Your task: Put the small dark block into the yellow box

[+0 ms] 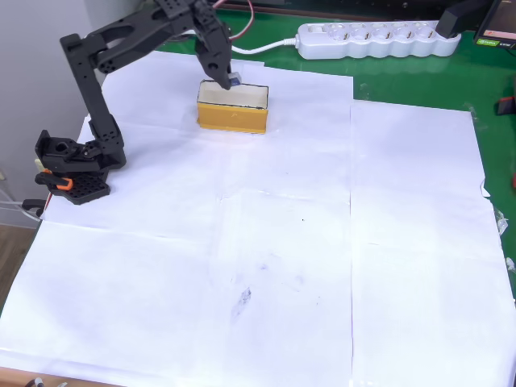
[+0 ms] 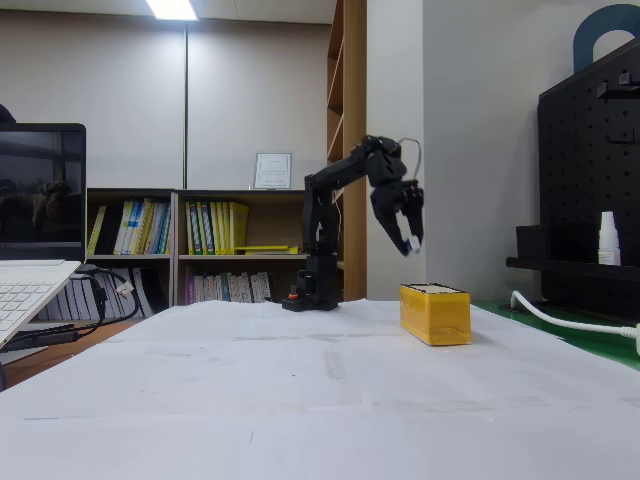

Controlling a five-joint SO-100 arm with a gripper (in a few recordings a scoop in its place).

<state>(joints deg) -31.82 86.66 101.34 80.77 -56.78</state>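
Observation:
The yellow box [image 1: 233, 108] stands on white paper at the back of the table, its cream inside showing in the overhead view; from the fixed view it sits right of centre [image 2: 435, 313]. My black gripper [image 1: 226, 79] hangs over the box's left end, fingers pointing down and shut on the small dark block [image 1: 235, 80], whose silvery face shows at the fingertips. In the fixed view the gripper [image 2: 410, 243] holds the block [image 2: 412, 245] well above the box's top rim, clear of it.
A long white power strip [image 1: 377, 39] lies at the back right on the green mat. The arm's base [image 1: 71, 165] stands at the left edge of the paper. An open laptop [image 2: 35, 250] sits at the far left in the fixed view.

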